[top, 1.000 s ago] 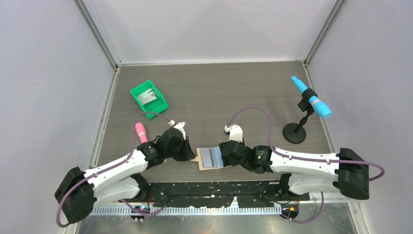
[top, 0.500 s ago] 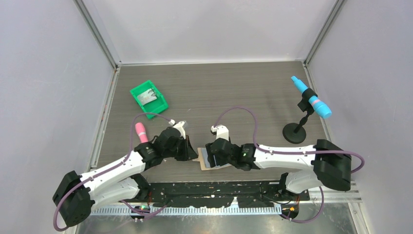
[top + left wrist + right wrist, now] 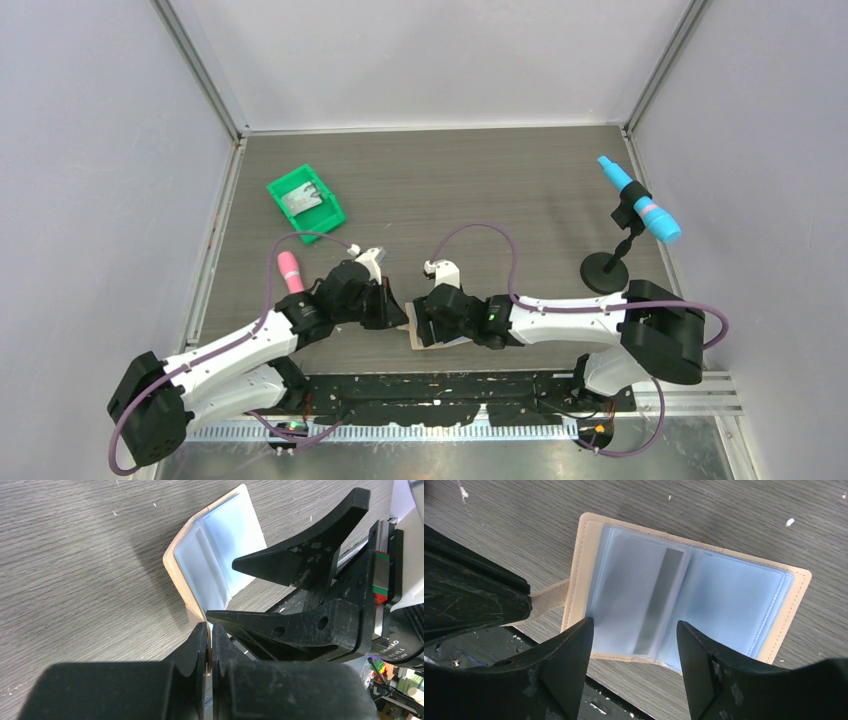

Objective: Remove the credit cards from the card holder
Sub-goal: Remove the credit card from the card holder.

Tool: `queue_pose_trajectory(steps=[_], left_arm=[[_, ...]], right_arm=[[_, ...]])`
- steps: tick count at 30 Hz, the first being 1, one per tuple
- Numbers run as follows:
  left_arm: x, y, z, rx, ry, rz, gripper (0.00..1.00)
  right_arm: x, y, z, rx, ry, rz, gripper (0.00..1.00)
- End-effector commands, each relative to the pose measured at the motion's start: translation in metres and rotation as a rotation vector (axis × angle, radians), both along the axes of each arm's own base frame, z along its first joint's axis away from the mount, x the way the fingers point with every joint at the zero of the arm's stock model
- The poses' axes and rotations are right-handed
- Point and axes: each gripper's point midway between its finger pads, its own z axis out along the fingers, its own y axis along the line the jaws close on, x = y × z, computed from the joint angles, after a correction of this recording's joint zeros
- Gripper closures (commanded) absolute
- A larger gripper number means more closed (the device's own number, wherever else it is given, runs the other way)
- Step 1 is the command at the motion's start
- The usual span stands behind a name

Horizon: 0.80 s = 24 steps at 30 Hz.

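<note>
The tan card holder [image 3: 579, 565] lies open on the table near the front edge, blue inner panels up. A pale card [image 3: 634, 590] with a grey stripe shows through its left clear sleeve. My left gripper [image 3: 209, 627] is shut on the holder's strap tab [image 3: 549, 600] at its left edge. My right gripper [image 3: 634, 625] is open and hovers just over the open holder, one finger on each side of the left panel. In the top view the right gripper [image 3: 432, 318] hides most of the holder [image 3: 420, 342], and the left gripper [image 3: 398, 318] sits against its left edge.
A green bin [image 3: 305, 203] with a grey item stands at the back left. A pink cylinder [image 3: 289, 270] lies beside my left arm. A blue tool on a black stand [image 3: 640, 210] is at the right. The table's front edge runs just in front of the holder.
My right gripper has moved left over the open holder and now covers most of it. The left gripper has stayed shut on the strap.
</note>
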Motion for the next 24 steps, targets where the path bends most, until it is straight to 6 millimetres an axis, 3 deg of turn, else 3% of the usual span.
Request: queue_pose_trajectory(steps=[1, 10, 17, 24], left_arm=[[0.004, -0.009, 0.012, -0.061, -0.028, -0.007, 1.00], [0.004, -0.008, 0.012, -0.065, -0.030, -0.007, 1.00], [0.004, -0.007, 0.013, -0.060, -0.034, -0.001, 1.00], [0.004, -0.006, 0.012, -0.055, -0.034, -0.001, 1.00]], right_arm=[[0.004, 0.023, 0.022, 0.087, -0.019, 0.004, 0.31], [0.006, 0.022, 0.022, 0.077, -0.026, -0.007, 0.31], [0.010, 0.004, 0.006, -0.018, -0.032, -0.050, 0.33], [0.012, -0.005, 0.008, -0.044, -0.048, -0.075, 0.35]])
